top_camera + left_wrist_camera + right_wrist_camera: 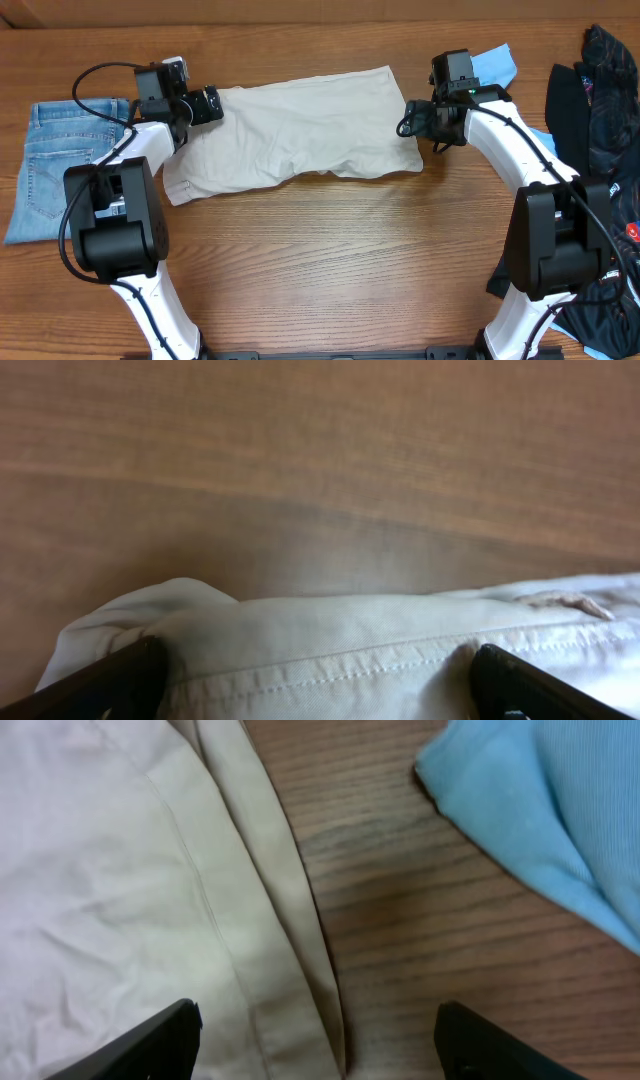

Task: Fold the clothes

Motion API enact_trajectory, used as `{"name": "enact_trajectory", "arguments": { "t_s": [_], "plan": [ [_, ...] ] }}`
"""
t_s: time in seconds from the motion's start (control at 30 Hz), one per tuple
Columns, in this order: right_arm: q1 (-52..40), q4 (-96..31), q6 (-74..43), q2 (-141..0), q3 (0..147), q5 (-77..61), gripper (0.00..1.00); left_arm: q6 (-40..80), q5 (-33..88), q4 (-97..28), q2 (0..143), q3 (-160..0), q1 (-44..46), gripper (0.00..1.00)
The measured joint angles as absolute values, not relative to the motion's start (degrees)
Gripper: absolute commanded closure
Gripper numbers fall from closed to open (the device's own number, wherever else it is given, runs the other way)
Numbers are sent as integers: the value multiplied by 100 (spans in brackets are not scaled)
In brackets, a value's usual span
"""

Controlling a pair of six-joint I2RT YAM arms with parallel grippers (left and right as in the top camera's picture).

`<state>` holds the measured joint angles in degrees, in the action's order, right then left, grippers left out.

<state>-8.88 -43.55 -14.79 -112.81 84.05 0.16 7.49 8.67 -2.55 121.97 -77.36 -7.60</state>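
Shorts [300,130]: pale beige, laid out lengthwise on the table [320,270], creased along the near edge, not yet folded.
Left gripper [318,670]: at the shorts' left end; fingers wide apart with a stitched hem lying between them, nothing pinched.
Right gripper [318,1020]: at the shorts' right end; fingers spread astride the hem and bare wood, nothing held.
Other garments: folded jeans [60,165] left of the shorts; light-blue shirt [495,65] just past their right end; black garments [600,100] farther right.
Step in hand: probably lining up on both ends for the first fold.
Next move: each gripper likely needs to lower and close on its edge, catching every layer, before both lift evenly together.
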Motion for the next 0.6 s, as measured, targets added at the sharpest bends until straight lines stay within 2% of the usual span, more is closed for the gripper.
{"name": "enact_trajectory", "arguments": {
  "t_s": [0.2,0.4,0.6],
  "plan": [
    [-888,-4488,-1474,-11279,8403,-377,20,705,805,-1098,11513,-7546,-803,0],
    [-888,-4418,-1470,-11297,8182,-714,19,709,812,-2375,10007,-7564,-670,0],
    [-888,-4407,-1474,-11657,8114,-845,19,707,875,-3358,10088,-7485,-193,0]
  ]
}}
